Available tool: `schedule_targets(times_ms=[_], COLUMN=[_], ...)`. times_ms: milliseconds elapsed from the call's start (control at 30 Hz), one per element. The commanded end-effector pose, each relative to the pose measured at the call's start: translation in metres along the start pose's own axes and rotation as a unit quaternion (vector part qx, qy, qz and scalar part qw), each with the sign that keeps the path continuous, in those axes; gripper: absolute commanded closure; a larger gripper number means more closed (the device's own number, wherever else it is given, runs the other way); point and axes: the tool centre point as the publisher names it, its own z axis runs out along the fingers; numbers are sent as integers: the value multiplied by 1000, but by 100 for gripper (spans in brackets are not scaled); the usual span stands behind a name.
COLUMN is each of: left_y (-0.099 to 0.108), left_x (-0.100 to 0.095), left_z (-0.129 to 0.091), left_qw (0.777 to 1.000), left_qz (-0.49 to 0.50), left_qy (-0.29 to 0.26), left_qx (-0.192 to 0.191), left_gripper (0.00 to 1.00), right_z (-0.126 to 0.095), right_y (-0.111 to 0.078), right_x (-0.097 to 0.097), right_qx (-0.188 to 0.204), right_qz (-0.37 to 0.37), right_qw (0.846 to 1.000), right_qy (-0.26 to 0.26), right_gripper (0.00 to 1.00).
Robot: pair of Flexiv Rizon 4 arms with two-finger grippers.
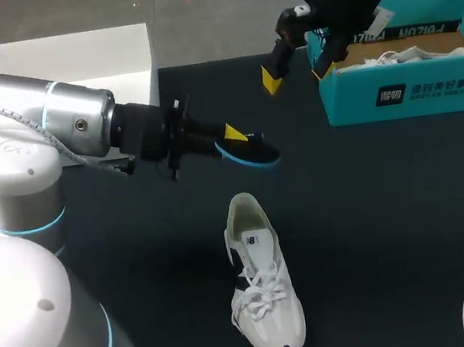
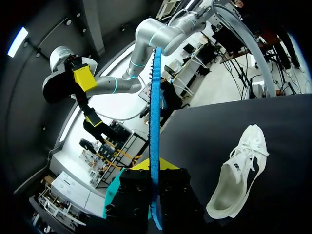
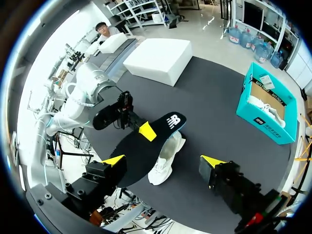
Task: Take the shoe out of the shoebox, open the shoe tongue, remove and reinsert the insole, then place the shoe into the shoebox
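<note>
Far left at the back, a white rectangular block [image 1: 74, 62] sits on the dark table [image 1: 372, 207]. In from that side comes the left arm, and the left gripper [image 1: 229, 136] is clamped on a black insole with a bright blue edge [image 1: 250, 150], holding it up off the table. The left wrist view confirms it: the insole [image 2: 155, 122] stands edge-on, pinched from both sides between the black fingers.

Middle of the table now. The white sneaker with black side patches [image 1: 262, 280] rests on its sole, laces up, mouth towards the back and toe towards the near edge. It lies nearer than the insole and apart from it.

Moving right, the right gripper [image 1: 296, 72] hangs in the air near the shoebox's left end, its yellow-tipped fingers spread wide with nothing between them.

Far right at the back, the teal cardboard shoebox [image 1: 408, 92] stands lidless, and a second white shoe [image 1: 396, 58] lies inside it.
</note>
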Motion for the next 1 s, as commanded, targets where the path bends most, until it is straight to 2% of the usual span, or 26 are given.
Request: schedule_targets(times_ms=[33,167,800,1000], left_y=[-7,-11,-11,-22], left_x=[2,2,2,3], left_z=[-6,-10,-10,-6], left_qw=[1000,998,998,996], left_qz=[-6,-17,-17,-75], left_qy=[-22,-59,-59,-34], left_qx=[-8,10,10,21], left_gripper=[100,100,100,100], right_z=[1,1,1,1], right_y=[2,2,2,2], right_x=[0,0,0,0], right_qx=[2,2,2,2], right_qz=[1,1,1,1], right_qw=[1000,1000,1000,1000], right_qy=[-1,-1,-1,-1], right_gripper=[0,0,0,0])
